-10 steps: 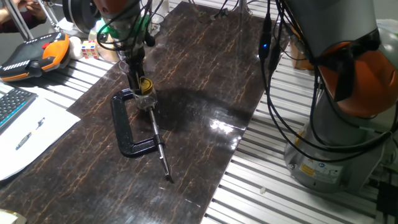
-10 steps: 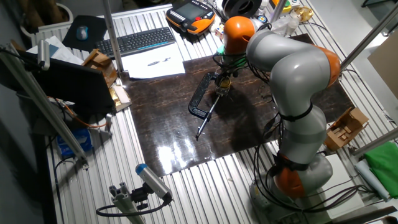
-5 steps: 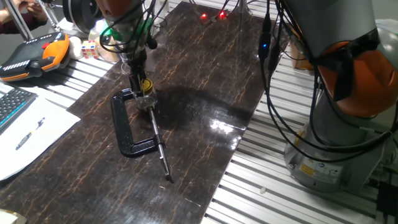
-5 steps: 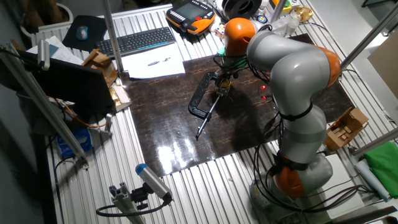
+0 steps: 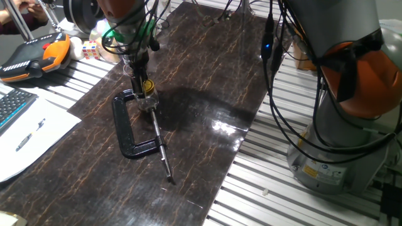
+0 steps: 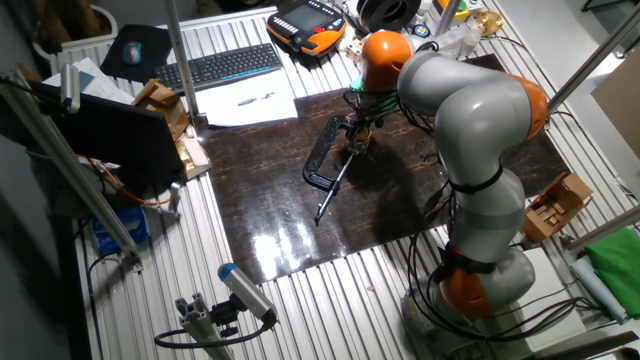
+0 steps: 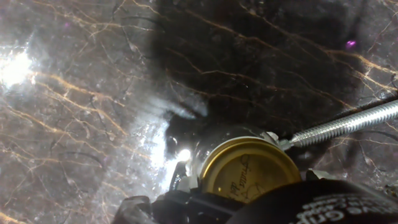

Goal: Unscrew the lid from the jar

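One small gold-yellow round metal screw lid (image 7: 252,172) sits on the short clear glass jar (image 5: 147,100), which stands on the dark marbled tabletop (image 5: 201,69) inside the mouth of the black steel C-clamp (image 5: 127,129), the clamp's threaded screw rod (image 7: 345,124) pressing against the jar's side. The black two-finger gripper (image 5: 142,86) on the grey-and-orange arm (image 6: 470,110) comes straight down onto the jar top; in the hand view dark finger parts overlap the lid's near edge. Can't tell whether the fingers actually pinch the lid or just sit around it. Black keyboard (image 6: 220,65) and orange-black teach pendant (image 5: 34,55) lie well apart, off the tabletop.
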Controlling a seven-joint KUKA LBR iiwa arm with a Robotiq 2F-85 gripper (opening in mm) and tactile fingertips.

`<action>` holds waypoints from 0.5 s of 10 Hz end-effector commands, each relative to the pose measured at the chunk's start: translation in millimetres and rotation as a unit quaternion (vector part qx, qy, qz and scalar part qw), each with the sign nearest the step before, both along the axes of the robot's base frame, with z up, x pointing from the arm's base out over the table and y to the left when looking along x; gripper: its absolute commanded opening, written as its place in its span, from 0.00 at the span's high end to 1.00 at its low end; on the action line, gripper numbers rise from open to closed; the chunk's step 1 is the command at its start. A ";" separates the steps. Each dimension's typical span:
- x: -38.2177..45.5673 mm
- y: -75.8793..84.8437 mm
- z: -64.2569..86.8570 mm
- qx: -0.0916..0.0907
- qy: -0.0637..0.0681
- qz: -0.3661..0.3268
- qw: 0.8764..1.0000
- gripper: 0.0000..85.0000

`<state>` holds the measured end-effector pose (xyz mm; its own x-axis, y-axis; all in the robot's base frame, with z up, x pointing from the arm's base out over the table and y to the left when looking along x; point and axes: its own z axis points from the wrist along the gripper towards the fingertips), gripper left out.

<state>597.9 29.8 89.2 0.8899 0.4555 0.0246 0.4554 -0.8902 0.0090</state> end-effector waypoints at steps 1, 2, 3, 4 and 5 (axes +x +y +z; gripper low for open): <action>-0.4 0.0 -0.4 -0.001 -0.003 0.000 1.000 0.00; -0.8 -0.4 -1.0 -0.003 -0.005 0.001 1.000 0.00; -1.3 -0.8 -1.6 -0.004 -0.006 0.002 1.000 0.00; -2.0 -1.0 -2.4 -0.004 -0.006 0.002 1.000 0.00; -2.9 -1.4 -3.8 -0.003 -0.007 0.002 1.000 0.00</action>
<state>595.0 28.3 85.1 0.8881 0.4583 0.0354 0.4578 -0.8888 0.0217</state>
